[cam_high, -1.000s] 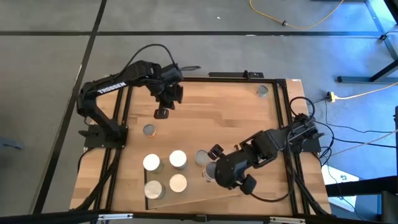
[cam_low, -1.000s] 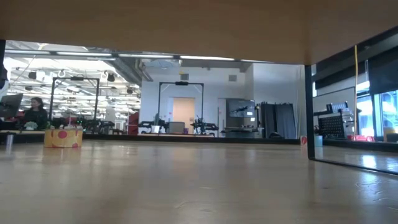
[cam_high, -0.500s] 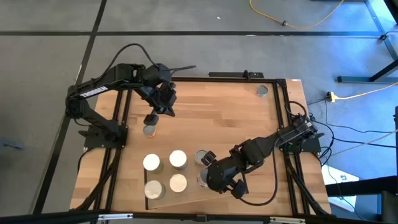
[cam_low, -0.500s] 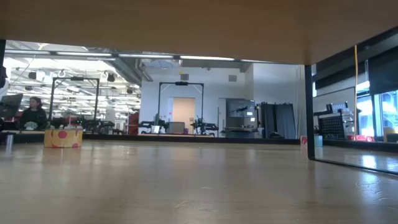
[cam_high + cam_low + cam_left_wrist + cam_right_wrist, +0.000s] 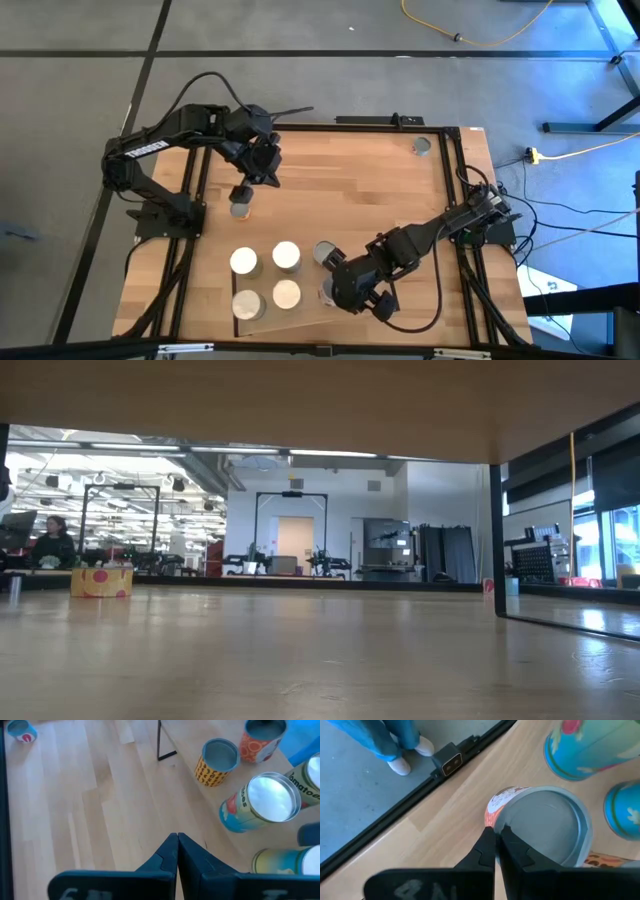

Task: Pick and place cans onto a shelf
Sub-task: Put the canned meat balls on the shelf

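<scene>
High cam straight down, low cam table-level facing room, wrist cams close on cans (image 5: 260, 803).

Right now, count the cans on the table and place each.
8 cans. Four in a square, one beside them, one can under the right fingers, one beside the left fingers, one at the far corner. The arms may hide others.

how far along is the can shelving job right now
Done: six cans stand grouped on the shelf. In hand: nothing; the right gripper has its empty fingers shut at the orange-sided can, one of them. Left: the grey-topped can by the shut left gripper, the corner can, perhaps another can nearby.
</scene>
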Robot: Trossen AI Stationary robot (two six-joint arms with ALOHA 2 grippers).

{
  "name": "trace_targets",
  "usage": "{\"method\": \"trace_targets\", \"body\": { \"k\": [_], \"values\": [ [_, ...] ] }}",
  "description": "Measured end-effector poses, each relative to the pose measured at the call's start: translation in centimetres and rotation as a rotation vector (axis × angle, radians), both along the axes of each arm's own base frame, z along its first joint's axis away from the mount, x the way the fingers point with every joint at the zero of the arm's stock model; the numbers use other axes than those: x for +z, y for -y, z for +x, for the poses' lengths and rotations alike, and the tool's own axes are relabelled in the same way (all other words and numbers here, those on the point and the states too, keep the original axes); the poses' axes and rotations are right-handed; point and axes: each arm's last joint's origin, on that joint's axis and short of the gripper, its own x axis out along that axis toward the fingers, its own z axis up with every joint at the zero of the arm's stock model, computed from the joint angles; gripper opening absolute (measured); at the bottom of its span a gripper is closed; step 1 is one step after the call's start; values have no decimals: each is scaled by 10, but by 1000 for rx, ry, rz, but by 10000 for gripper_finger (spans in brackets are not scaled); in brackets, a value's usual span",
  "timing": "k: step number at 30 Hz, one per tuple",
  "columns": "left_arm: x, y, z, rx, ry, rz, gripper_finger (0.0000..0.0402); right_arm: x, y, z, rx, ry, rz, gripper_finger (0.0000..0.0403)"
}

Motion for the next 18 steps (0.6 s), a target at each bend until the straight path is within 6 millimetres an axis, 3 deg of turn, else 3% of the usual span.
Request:
{"method": "trace_targets", "body": {
  "k": [12, 18],
  "values": [
    [0, 0, 0, 21, -6, 3, 0, 0, -2, 2, 54, 26, 1, 9],
    [0, 0, 0, 21, -5, 3, 0, -12, -5, 11, 70, 4, 25, 9]
  ]
}}
